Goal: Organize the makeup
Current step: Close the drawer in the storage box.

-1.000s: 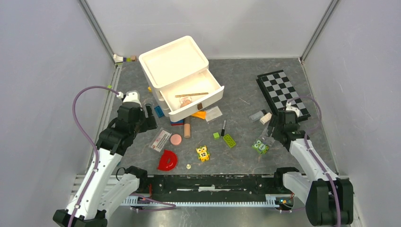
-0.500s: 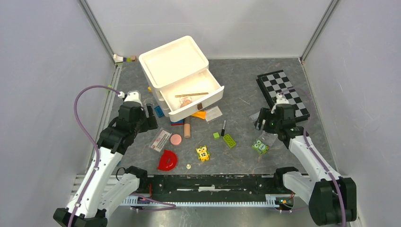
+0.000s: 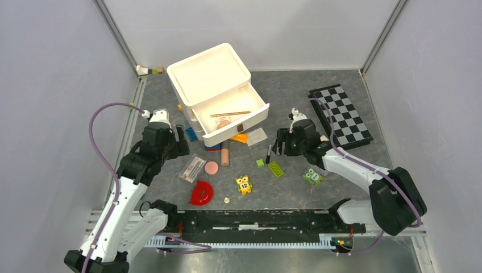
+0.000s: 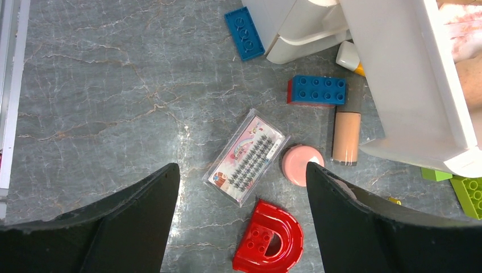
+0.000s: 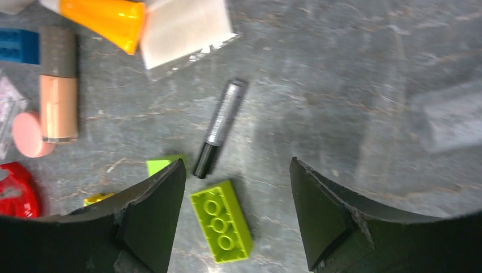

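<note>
Your left gripper (image 4: 240, 170) hangs with jaws wide and empty over the clear lash packet (image 4: 247, 156) — the pink disc (image 4: 302, 165) sits just beside it, with the beige stick (image 4: 346, 136) next along, near the white drawer box (image 3: 207, 74). The orange tube (image 5: 108, 17) touches a flat packet (image 5: 185, 28). Your right gripper (image 5: 237, 165) — jaws apart, holding nothing — hovers above the black pencil (image 5: 219, 128), beside a green brick (image 5: 221, 222).

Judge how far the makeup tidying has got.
Done: a thin stick and a pink item lie in the open drawer. In hand: nothing; the open right pincer hovers over the black pencil. Left: orange tube, beige stick, pink disc, lash packet, on the table.
</note>
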Action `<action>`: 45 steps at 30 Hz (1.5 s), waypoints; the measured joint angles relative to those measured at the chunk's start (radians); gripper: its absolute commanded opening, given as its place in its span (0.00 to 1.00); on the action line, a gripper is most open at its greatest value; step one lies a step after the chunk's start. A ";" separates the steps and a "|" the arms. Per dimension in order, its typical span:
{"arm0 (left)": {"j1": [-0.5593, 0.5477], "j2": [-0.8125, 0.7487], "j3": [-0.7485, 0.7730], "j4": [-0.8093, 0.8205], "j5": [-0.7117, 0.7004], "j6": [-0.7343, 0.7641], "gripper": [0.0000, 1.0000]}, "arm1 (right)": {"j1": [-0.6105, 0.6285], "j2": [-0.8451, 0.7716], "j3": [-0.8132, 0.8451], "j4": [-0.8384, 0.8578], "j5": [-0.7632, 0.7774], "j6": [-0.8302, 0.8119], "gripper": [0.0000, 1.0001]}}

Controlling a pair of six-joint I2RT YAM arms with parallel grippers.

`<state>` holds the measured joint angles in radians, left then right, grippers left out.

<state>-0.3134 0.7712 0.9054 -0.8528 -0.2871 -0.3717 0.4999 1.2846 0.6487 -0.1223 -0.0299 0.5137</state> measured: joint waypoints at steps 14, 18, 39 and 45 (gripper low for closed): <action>0.000 0.000 -0.002 0.002 0.000 0.000 0.88 | 0.132 0.079 0.048 0.159 0.016 0.084 0.74; 0.000 -0.001 -0.002 0.003 0.000 0.000 0.88 | 0.152 0.092 0.051 0.171 0.033 0.093 0.74; 0.000 0.001 -0.004 0.014 0.005 0.001 0.88 | 0.186 0.102 0.072 0.198 0.085 0.109 0.74; 0.000 0.001 -0.004 0.014 0.005 0.002 0.88 | 0.192 0.106 0.092 0.200 0.093 0.109 0.74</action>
<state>-0.3134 0.7723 0.9016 -0.8387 -0.2821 -0.3702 0.6918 1.3911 0.7410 0.0772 0.0631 0.6231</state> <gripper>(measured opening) 0.881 0.741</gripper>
